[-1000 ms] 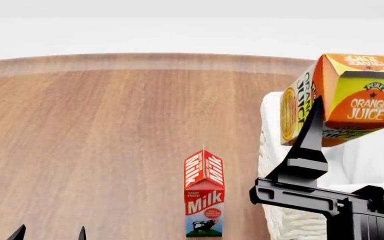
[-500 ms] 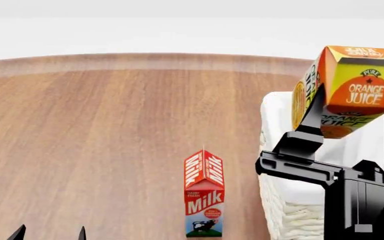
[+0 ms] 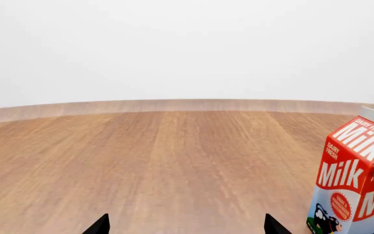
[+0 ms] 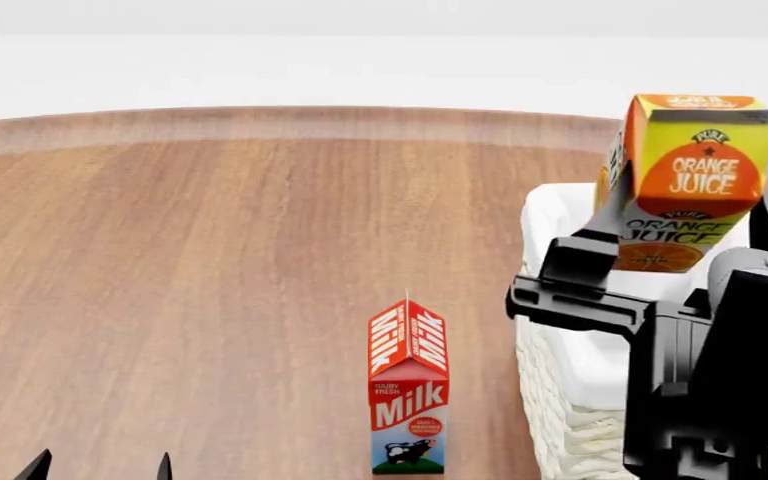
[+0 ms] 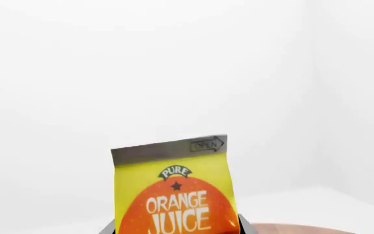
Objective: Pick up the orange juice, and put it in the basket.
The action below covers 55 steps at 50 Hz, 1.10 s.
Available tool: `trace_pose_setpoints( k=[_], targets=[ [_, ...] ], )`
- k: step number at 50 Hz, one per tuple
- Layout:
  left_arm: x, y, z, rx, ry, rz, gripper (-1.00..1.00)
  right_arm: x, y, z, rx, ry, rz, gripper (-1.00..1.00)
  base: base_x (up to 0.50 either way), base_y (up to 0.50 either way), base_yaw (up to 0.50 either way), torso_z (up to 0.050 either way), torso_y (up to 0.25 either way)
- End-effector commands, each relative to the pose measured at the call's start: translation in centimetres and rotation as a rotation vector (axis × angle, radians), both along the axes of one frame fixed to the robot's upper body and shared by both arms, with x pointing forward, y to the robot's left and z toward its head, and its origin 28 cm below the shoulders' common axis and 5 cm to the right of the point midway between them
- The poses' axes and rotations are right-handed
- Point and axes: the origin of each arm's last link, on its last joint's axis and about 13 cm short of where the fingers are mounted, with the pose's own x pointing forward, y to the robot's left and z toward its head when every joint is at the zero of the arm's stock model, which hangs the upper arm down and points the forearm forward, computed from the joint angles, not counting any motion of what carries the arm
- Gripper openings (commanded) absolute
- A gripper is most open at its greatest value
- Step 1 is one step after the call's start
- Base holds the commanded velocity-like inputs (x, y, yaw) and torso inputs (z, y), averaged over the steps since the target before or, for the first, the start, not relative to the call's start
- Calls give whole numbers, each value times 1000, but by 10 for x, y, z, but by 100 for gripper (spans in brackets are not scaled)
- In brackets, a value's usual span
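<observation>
The orange juice [image 4: 679, 180], a yellow-orange carton, is held in the air above the cream-white wicker basket [image 4: 551, 400] at the right of the head view. My right gripper [image 4: 678, 235] is shut on it, fingers on either side. In the right wrist view the orange juice [image 5: 174, 195] fills the space between the fingers, top up. My left gripper [image 4: 101, 468] is open and empty at the near left edge, low over the wooden table; in the left wrist view its gripper [image 3: 183, 225] shows only two wide-apart tips.
A red-and-white Milk carton [image 4: 408, 390] stands upright on the round wooden table [image 4: 197, 280], just left of the basket; it also shows in the left wrist view [image 3: 356, 185]. White background lies beyond the table's far edge.
My right gripper has turned the orange juice from tilted to nearly upright and carried it away from the head camera and a little up, over the basket. The left arm has not moved.
</observation>
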Motion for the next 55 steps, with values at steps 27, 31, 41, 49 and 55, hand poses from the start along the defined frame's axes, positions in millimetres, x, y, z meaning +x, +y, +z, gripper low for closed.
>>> trace_pose_setpoints(
  k=[27, 31, 41, 49, 55],
  targets=[
    [0, 0, 0, 0, 0, 0, 100, 35, -10, -19, -60, 82, -87, -100, 0, 0, 0, 0, 1],
    [0, 0, 0, 0, 0, 0, 100, 38, -10, -20, -62, 83, -94, -100, 0, 0, 0, 0, 0],
    [0, 0, 0, 0, 0, 0, 100, 48, -10, -22, -47, 83, -99, -100, 0, 0, 0, 1, 1],
    [0, 0, 0, 0, 0, 0, 100, 56, -10, -23, -58, 99, -113, -100, 0, 0, 0, 0, 0],
    [0, 0, 0, 0, 0, 0, 100, 61, -10, -25, -63, 109, -124, -100, 0, 0, 0, 0, 2]
  ],
)
